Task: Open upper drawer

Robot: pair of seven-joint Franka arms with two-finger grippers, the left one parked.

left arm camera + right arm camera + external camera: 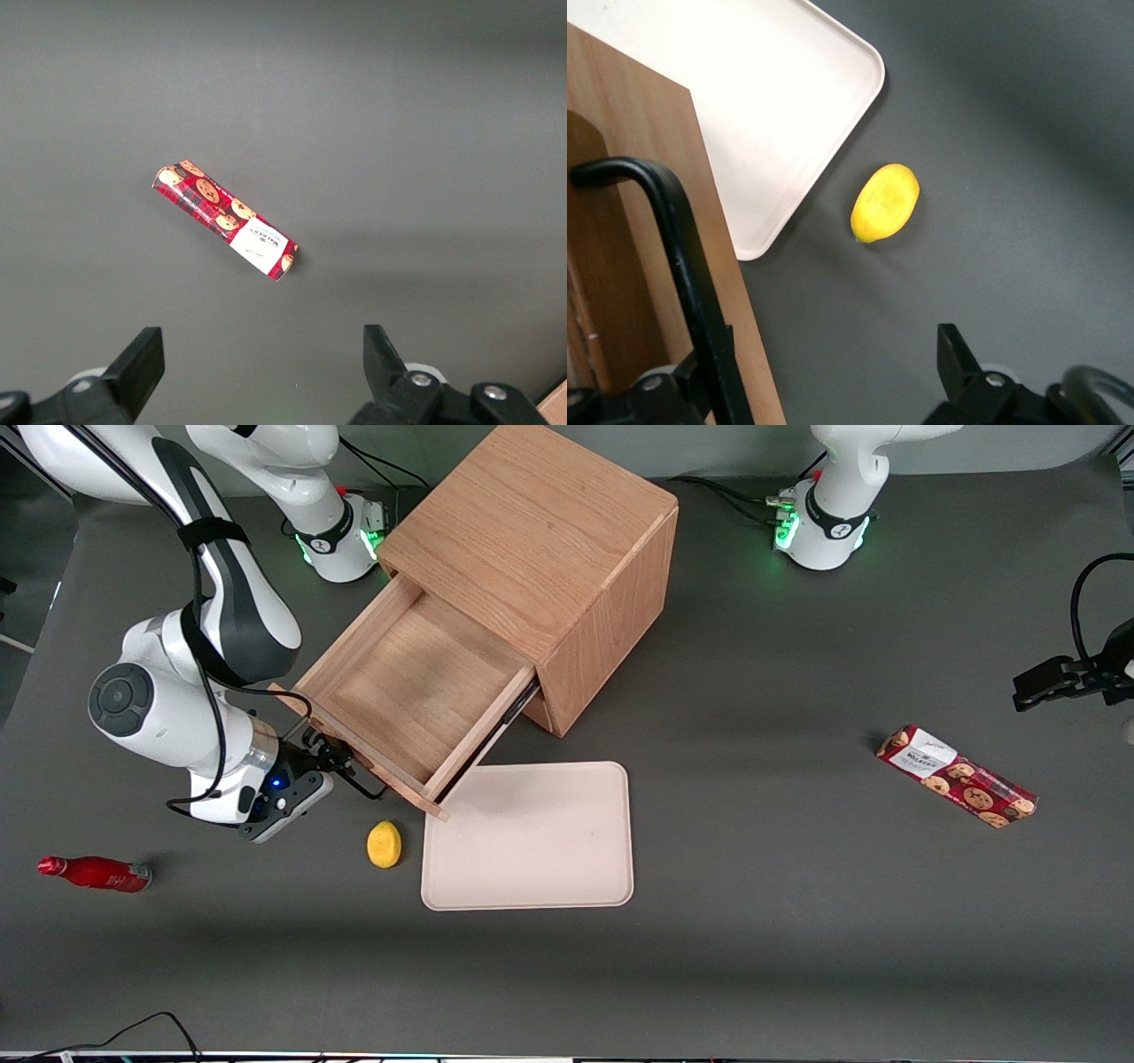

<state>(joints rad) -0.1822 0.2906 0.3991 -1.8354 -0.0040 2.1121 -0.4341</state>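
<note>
The light-brown cabinet point(540, 540) stands at the back of the table. Its upper drawer point(412, 682) is pulled far out, and its shallow wooden box is empty. The drawer's thin black bar handle point(361, 782) is on its front panel, which also shows in the right wrist view point(656, 177) with the handle point(682, 266). My gripper point(337, 769) is at the drawer's front, open, with its fingers wide apart. In the right wrist view point(830, 372) one finger point(709, 376) is against the handle bar and the other point(952, 354) is over bare table. The bottom drawer is shut under the upper one.
A cream tray point(532, 837) lies flat just in front of the open drawer, partly under its corner. A lemon point(384, 843) lies beside the tray, close to my gripper. A red bottle point(93, 872) lies toward the working arm's end. A cookie pack point(957, 775) lies toward the parked arm's end.
</note>
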